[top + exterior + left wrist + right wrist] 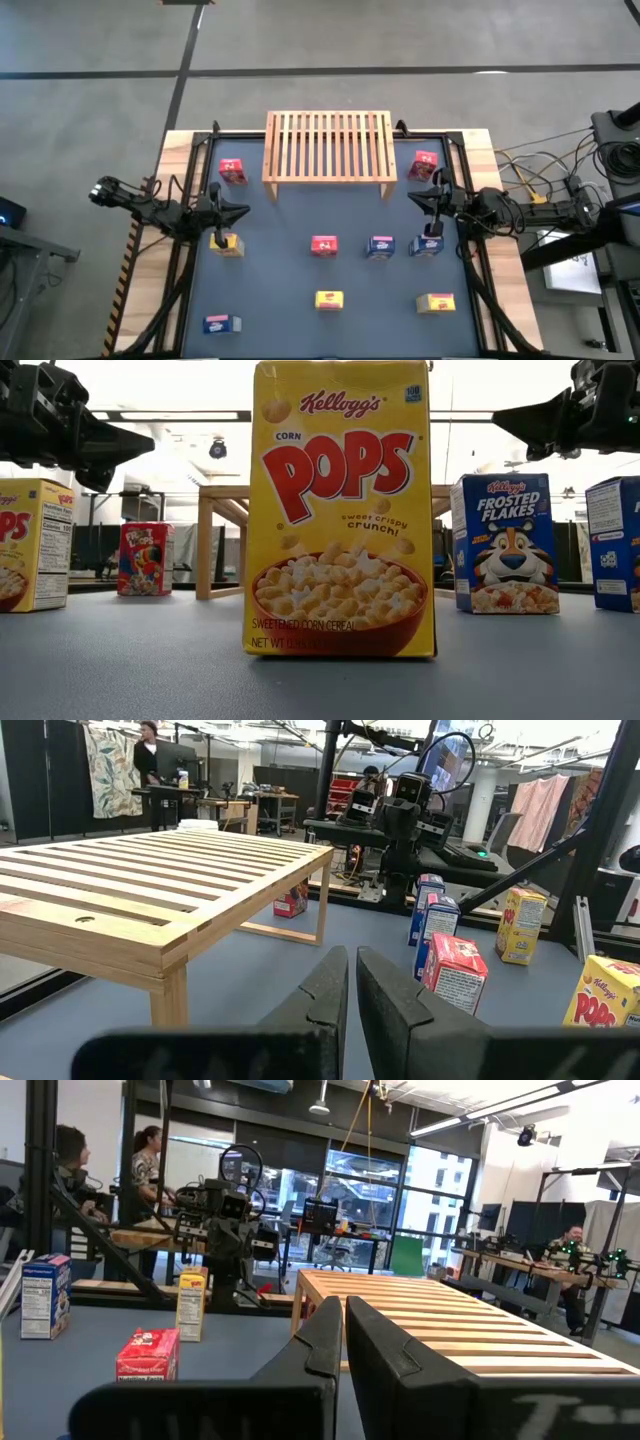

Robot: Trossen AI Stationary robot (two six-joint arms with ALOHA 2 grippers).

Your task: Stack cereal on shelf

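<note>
The wooden slatted shelf (328, 148) stands on its short legs at the far middle of the table. Nine small cereal boxes stand on the mat: red ones (232, 170) (424, 163) (324, 245), blue ones (380, 247) (426, 245) (219, 323), and yellow ones (227, 242) (329, 299) (436, 303). My left gripper (240, 212) is shut and empty above the mat, left of the shelf and just beyond the left yellow box. My right gripper (415, 198) is shut and empty, right of the shelf and beyond a blue box. Both point toward the table's middle.
The table has a raised black frame (190, 200) along its sides. In the low view a yellow Corn Pops box (340, 510) fills the middle and hides much of the shelf (215, 500). People and equipment show in the room behind. Cables lie off the table's right side (540, 180).
</note>
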